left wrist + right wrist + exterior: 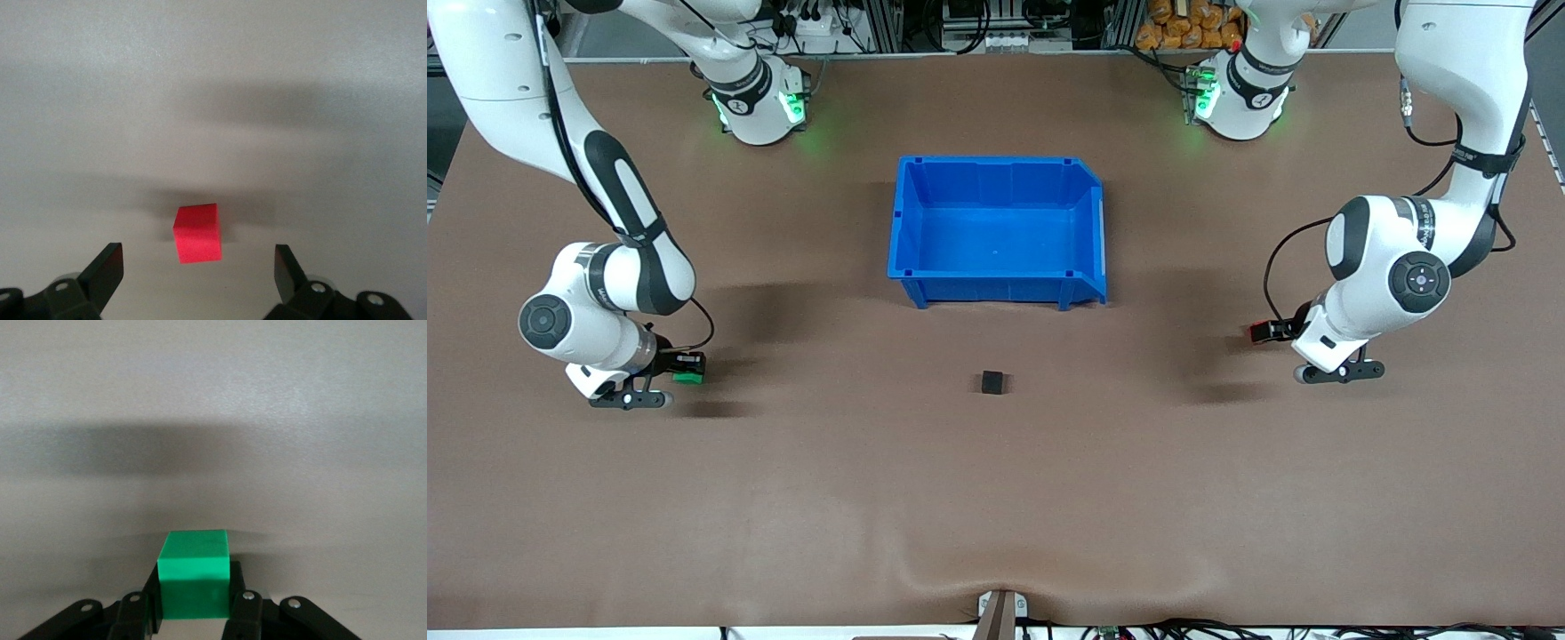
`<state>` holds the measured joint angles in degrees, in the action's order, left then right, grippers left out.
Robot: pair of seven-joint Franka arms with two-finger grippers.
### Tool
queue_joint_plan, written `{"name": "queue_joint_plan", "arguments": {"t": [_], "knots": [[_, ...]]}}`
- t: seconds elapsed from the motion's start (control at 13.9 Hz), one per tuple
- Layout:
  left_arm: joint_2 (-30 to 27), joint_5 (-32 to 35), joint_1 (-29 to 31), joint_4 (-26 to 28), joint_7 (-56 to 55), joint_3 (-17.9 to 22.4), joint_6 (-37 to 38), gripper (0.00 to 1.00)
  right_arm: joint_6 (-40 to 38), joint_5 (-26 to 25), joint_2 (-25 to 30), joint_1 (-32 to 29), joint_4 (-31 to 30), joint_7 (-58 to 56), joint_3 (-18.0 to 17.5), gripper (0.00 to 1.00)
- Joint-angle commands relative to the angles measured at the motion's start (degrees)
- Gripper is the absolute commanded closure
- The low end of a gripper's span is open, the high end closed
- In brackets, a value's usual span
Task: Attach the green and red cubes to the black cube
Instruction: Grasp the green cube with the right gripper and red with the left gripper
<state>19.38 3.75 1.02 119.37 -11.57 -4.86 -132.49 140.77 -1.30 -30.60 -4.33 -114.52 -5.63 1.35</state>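
The brown desk carried a blue bin at its middle, nearer the robots' bases than the small black cube, which sat alone on the desk, nearer the front camera than the bin and well apart from both grippers. Toward the right arm's end of the desk, the right gripper was low at the desk surface with its fingers closed on the green cube, the cube pinched between them and protruding forward from the fingertips. Toward the left arm's end of the desk, the left gripper was raised above the desk, with its fingers spread wide; the red cube lay on the desk below the gap between them, slightly forward of the fingertips and touching neither. In the front view the red cube showed just beside the left arm's wrist.
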Motion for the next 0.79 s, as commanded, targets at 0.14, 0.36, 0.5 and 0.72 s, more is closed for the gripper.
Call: {"name": "queue_joint_plan", "arguments": {"t": [0.14,0.36,0.5,0.72], "knots": [[2.1,0.5,0.6,0.3,-2.0,-0.2,0.2,0.0,-1.5,-0.9,0.5,-0.2,4.1,-11.3,-0.4,1.0],[3.5,-0.6,0.6,0.3,-2.2,-0.2,0.0,0.0,-4.0,-1.0,0.5,1.0,7.7,-16.5,-0.6,1.0],[4.6,-1.4,1.3,-0.4,-2.3,-0.2,-0.1,0.0,-7.7,-1.0,0.4,3.4,11.0,-21.1,-0.6,1.0],[5.9,-4.1,1.3,-1.1,-2.3,-0.2,-0.9,0.02,-13.7,-0.9,0.6,7.1,14.9,-30.6,-0.7,1.0]]}}
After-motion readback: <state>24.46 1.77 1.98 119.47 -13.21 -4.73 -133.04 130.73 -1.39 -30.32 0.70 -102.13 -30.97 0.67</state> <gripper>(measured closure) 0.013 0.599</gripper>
